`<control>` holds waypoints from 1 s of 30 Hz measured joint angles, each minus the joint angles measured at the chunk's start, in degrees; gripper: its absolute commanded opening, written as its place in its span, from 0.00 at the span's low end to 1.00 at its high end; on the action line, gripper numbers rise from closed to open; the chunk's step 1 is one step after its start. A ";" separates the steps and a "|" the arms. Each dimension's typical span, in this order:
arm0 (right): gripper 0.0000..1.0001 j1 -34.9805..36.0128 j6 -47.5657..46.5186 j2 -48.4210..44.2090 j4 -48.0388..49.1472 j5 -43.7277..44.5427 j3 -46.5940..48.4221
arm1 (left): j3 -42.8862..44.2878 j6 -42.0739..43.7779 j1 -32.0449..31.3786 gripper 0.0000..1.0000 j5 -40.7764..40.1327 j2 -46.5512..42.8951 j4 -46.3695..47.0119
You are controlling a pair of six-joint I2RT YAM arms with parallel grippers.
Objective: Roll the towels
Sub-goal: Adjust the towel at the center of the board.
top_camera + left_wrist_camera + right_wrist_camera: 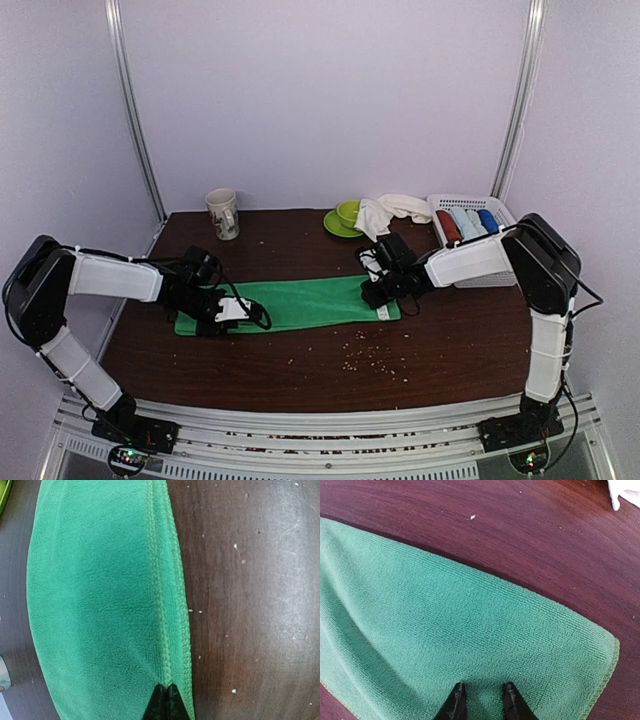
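Note:
The green towel (300,302) lies folded in a long strip across the middle of the table. My left gripper (235,310) is at its left end. In the left wrist view it (167,687) is shut on the stitched hem of the green towel (100,605). My right gripper (378,290) is at the strip's right end. In the right wrist view its tips (482,687) stand slightly apart and rest on the flat green towel (470,620), with nothing pinched. The cream-white towel (395,210) lies crumpled at the back; a corner of this cream towel (625,495) shows.
A mug (223,213) stands at the back left. A green cup on a saucer (345,218) sits beside the cream towel. A white basket (470,225) at the back right holds red, pale blue and dark blue rolls. Crumbs (365,355) dot the dark wooden table (300,375).

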 measured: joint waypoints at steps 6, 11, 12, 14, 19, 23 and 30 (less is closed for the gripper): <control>0.26 -0.31 0.20 0.48 -1.22 0.70 1.14 | 0.26 0.66 0.00 0.00 0.39 -0.07 -1.55; 0.26 -0.46 0.20 0.50 -1.40 0.87 1.16 | 0.87 0.68 0.00 0.00 0.37 -0.11 -1.73; 0.26 -0.46 0.20 0.50 -1.40 0.92 1.16 | 0.92 0.70 0.00 0.00 0.37 -0.11 -1.73; 0.26 -0.46 0.20 0.50 -1.40 0.94 1.16 | 0.94 0.68 0.00 0.00 0.37 -0.13 -1.77; 0.26 -0.48 0.22 0.50 -1.42 0.96 1.16 | 1.25 0.68 0.00 0.00 0.39 -0.31 -2.78; 0.26 -0.48 0.31 0.50 -1.60 1.01 1.29 | 1.51 0.70 0.00 0.00 0.57 -0.87 -3.85; 0.26 -0.66 0.79 0.55 -2.49 1.36 1.81 | 1.66 0.70 0.00 0.00 1.88 -1.66 -5.35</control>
